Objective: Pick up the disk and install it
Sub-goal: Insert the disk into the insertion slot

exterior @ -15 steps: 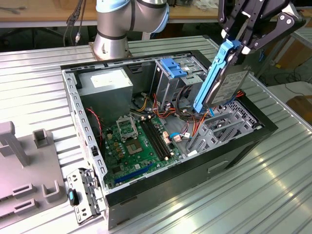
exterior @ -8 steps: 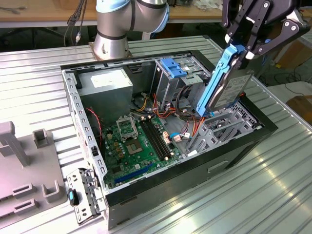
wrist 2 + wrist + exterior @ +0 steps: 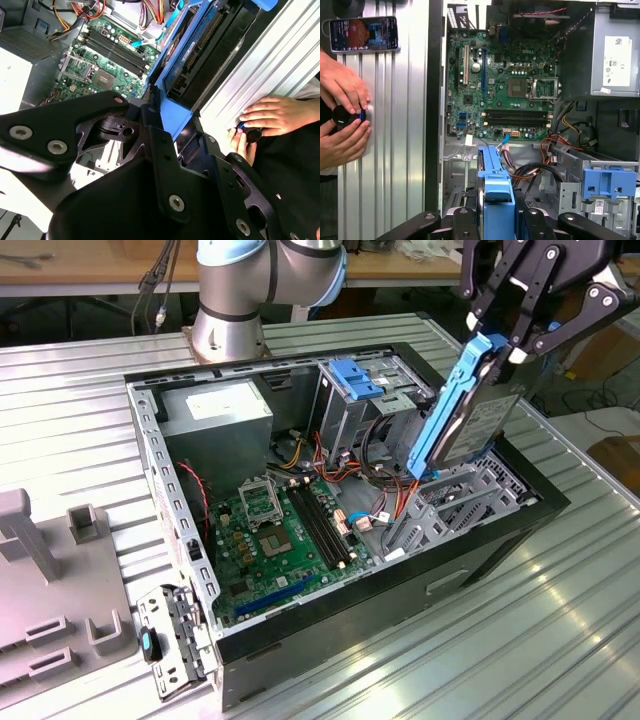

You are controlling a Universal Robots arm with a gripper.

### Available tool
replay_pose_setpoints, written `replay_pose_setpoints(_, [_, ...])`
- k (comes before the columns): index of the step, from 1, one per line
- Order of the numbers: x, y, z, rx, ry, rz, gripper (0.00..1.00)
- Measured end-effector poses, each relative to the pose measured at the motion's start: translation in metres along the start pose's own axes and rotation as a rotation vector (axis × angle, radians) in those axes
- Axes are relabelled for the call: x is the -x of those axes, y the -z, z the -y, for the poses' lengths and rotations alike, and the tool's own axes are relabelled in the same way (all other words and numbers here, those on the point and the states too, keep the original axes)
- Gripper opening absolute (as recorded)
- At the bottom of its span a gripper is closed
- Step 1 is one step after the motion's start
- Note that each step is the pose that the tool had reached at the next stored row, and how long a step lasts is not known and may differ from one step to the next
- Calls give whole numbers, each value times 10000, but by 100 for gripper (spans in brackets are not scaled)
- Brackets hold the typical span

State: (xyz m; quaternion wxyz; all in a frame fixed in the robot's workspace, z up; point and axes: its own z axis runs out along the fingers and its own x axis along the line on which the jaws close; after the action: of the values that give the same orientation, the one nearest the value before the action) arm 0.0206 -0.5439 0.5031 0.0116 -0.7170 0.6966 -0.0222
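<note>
Robot arm's black multi-link gripper (image 3: 510, 345) clamps the top end of the disk (image 3: 470, 410), a flat grey metal hard drive edged with bright blue plastic carrier rails, holding it steeply on end above an open black desktop computer case (image 3: 330, 645) that lies on a ribbed silver metal table (image 3: 520, 640). The disk hangs at the exterior view's right end of the case, its lower corner down by the grey perforated metal drive cage (image 3: 460, 500); whether the two touch cannot be told. A blue plastic bracket (image 3: 355, 375) tops the metal bay just beside the disk. Deeper in the case lies the green motherboard (image 3: 280, 530), with the grey power supply box (image 3: 215, 420) and its white label beyond it, well apart from the disk. In the first wrist view, a person's hands (image 3: 342, 87) rest on the table beside the case, closed around a small black knob (image 3: 341, 116), near a smartphone (image 3: 364, 33) lying face up.
</note>
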Motion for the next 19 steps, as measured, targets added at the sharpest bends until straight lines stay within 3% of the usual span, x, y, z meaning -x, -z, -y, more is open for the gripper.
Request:
replay_pose_setpoints(13, [-3, -3, 4, -1, 0, 3, 37])
replay_pose_setpoints(17, [-60, -12, 4, -1, 0, 3, 37])
replay_pose_setpoints(19, [-118, -26, 10, -3, -3, 74, 37])
